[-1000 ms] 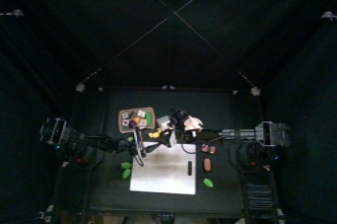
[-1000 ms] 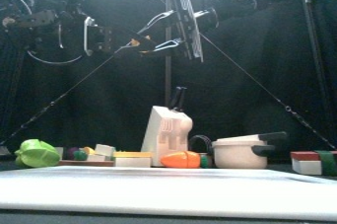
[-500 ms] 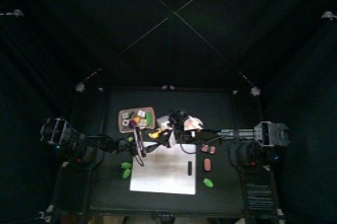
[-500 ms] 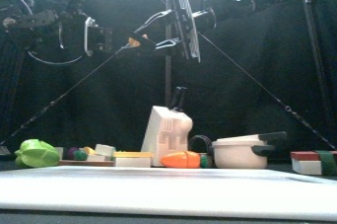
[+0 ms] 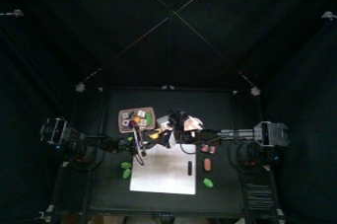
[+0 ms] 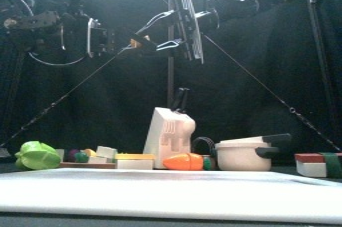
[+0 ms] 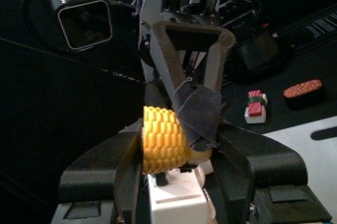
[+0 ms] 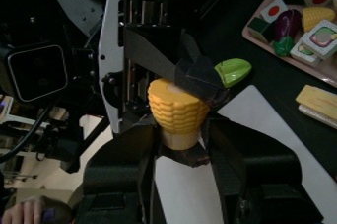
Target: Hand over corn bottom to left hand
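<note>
Corn passing between my two claws, high above the bench [image 6: 174, 196].
My right claw [image 8: 178, 119] is clamped on the corn [image 8: 176, 112]; my left claw [image 7: 178, 154] stands around the same corn, jaws apart either side, contact unclear. Below sit a white knife block [image 6: 170, 136] and pot [image 6: 245, 154]. I can read no labels.

Corn bottom [image 7: 164, 137] between left pincer [image 7: 180, 159] jaws, right pincer [image 7: 198, 98] gripping it
</note>
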`<state>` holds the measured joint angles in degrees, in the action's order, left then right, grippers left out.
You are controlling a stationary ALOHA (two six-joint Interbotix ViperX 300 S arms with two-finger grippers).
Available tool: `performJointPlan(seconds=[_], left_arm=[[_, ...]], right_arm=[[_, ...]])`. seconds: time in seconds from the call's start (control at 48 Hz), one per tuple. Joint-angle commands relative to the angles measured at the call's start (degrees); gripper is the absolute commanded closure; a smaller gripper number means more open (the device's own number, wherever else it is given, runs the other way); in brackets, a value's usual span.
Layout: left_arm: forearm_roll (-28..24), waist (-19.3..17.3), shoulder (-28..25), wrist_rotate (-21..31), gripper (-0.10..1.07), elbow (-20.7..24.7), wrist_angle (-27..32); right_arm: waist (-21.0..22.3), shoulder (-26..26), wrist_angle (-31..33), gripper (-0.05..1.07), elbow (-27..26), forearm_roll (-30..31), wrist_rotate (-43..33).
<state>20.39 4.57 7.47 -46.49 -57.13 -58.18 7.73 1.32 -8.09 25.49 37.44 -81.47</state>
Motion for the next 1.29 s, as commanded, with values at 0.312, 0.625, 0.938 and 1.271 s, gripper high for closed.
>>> performJointPlan(seconds=[0.312,0.625,0.938,1.271], left_arm=[[-0.18,0.26,0.18,0.18,0.39,0.88,-0.26],[-0.09,0.26,0.44,0.44,0.39,0.70,-0.26],[-0.09,0.26,0.62,0.44,0.39,0.18,-0.18],[0.88,0.26,0.70,0.35,0.39,0.09,-0.26]], right_arm=[[0.35,0.88,-0.53,0.27,-1.14,0.88,0.44],[0.35,0.97,-0.26,0.00,-0.88,2.37,0.35],[0.35,1.85,0.00,0.00,-0.09,2.37,0.35],[0.18,4.04,0.00,0.00,2.37,2.46,0.35]])
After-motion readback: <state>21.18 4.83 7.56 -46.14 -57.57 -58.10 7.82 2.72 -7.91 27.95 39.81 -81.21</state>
